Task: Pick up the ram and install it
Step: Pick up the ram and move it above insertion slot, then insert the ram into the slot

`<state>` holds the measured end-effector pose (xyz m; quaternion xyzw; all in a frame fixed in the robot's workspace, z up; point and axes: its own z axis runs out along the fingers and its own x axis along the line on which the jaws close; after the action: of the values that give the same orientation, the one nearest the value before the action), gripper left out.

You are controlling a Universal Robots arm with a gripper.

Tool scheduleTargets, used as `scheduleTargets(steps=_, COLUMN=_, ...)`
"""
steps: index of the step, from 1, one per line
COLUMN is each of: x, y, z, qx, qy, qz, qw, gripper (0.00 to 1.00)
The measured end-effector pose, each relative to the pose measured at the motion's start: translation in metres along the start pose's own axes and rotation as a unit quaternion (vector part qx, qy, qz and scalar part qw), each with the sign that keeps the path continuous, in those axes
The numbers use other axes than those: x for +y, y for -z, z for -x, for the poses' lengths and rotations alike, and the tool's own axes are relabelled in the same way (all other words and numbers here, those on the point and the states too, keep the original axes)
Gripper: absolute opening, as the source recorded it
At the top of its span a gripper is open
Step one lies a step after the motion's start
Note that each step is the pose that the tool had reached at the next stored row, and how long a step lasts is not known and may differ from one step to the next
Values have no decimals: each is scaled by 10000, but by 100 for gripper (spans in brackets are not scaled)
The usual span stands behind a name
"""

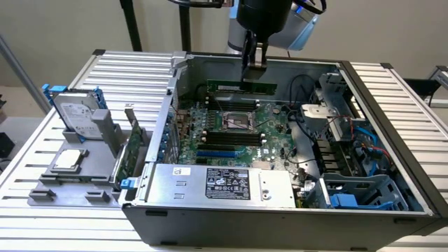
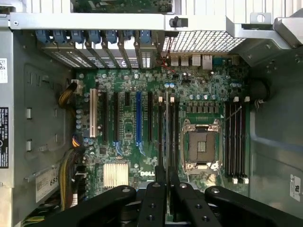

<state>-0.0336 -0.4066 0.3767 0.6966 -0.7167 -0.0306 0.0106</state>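
Exterior view: my gripper (image 1: 255, 66) is clenched on the top edge of the ram (image 1: 242, 86). The thin green stick hangs long-side down inside the open computer case (image 1: 280, 220). It is over the motherboard (image 1: 203, 121), between the CPU socket (image 1: 236, 122) and the blue slot. It is well above the near memory slots. Its bottom edge does not touch one yet.

I think the picking up is done and the putting in is the step I am on. That step needs the stick's bottom edge to sit straight over one slot. Then it needs a level push down, so no end goes in crooked.

The wrist view looks straight down. There I see my gripper (image 2: 166, 182) and the ram (image 2: 166, 132) as a thin line, edge on. It runs along the black slots (image 2: 174, 132) beside the CPU socket (image 2: 201, 146), so it shows how well they line up. The exterior view shows how high the stick is. It also shows a hard drive (image 1: 75, 113) standing outside the case, at the exterior view's left.
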Motion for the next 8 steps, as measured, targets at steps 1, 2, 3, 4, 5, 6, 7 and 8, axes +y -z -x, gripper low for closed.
scheduleTargets(steps=1, x=-14, y=-11, z=13, qx=-2, qy=0, qz=0, qw=10000, gripper=13)
scheduleTargets(steps=2, x=-19, y=-22, z=20, qx=-5, qy=1, qz=-1, qw=10000, gripper=13)
scheduleTargets(steps=3, x=-20, y=-26, z=22, qx=-7, qy=0, qz=-2, qw=10000, gripper=13)
scheduleTargets(steps=4, x=-20, y=-25, z=22, qx=-6, qy=0, qz=-2, qw=10000, gripper=13)
scheduleTargets(steps=5, x=-20, y=-25, z=22, qx=-6, qy=0, qz=-2, qw=10000, gripper=13)
scheduleTargets(steps=6, x=-20, y=-26, z=22, qx=-6, qy=0, qz=-2, qw=10000, gripper=13)
scheduleTargets(steps=7, x=-20, y=-25, z=22, qx=-6, qy=1, qz=-2, qw=10000, gripper=13)
scheduleTargets(steps=8, x=-20, y=-25, z=22, qx=-6, qy=0, qz=-2, qw=10000, gripper=13)
